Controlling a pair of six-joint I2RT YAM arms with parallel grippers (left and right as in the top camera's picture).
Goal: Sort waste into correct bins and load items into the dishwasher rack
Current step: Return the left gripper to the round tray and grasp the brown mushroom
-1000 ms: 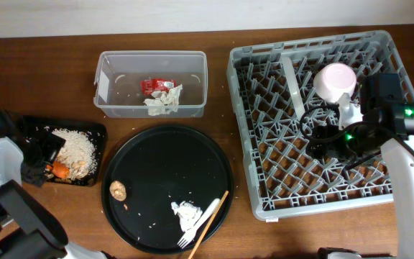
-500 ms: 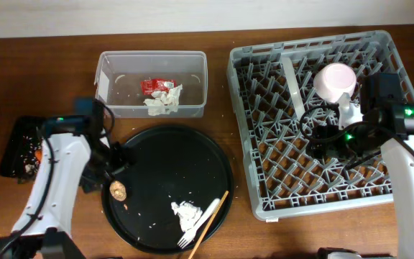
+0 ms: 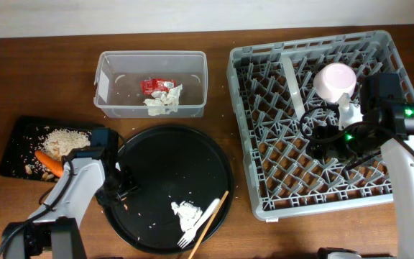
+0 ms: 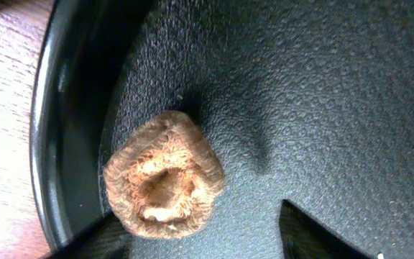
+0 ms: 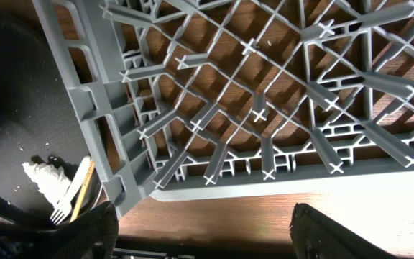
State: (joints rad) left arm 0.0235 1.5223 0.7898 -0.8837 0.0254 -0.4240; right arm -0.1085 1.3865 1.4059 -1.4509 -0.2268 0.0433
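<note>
A small brown bit [image 4: 164, 183] lies on the round black tray [image 4: 322, 101] just inside its left rim. My left gripper [image 4: 196, 216] is open and straddles it: the left finger [image 4: 95, 241] is close against it, the right finger [image 4: 311, 234] well apart. From overhead the left gripper [image 3: 118, 188] hides the bit. A crumpled tissue [image 3: 185, 214], white fork [image 3: 205, 216] and chopstick [image 3: 213, 219] lie on the tray. My right gripper [image 3: 329, 137] hangs open and empty over the dishwasher rack [image 3: 244, 144], which holds a pink bowl [image 3: 334, 80].
The clear tub [image 3: 106, 83] at the back holds a red wrapper [image 3: 157, 85] and a tissue [image 3: 164, 101]. The shallow black tray [image 3: 13, 147] at the left holds rice scraps [image 3: 63, 139] and a carrot [image 3: 47, 162]. The right wrist view shows the rack's near corner [image 5: 121, 144].
My left arm swung from the shallow black tray to the round tray's left rim, came down over the brown bit, and its jaws narrowed. The right arm stayed still.
</note>
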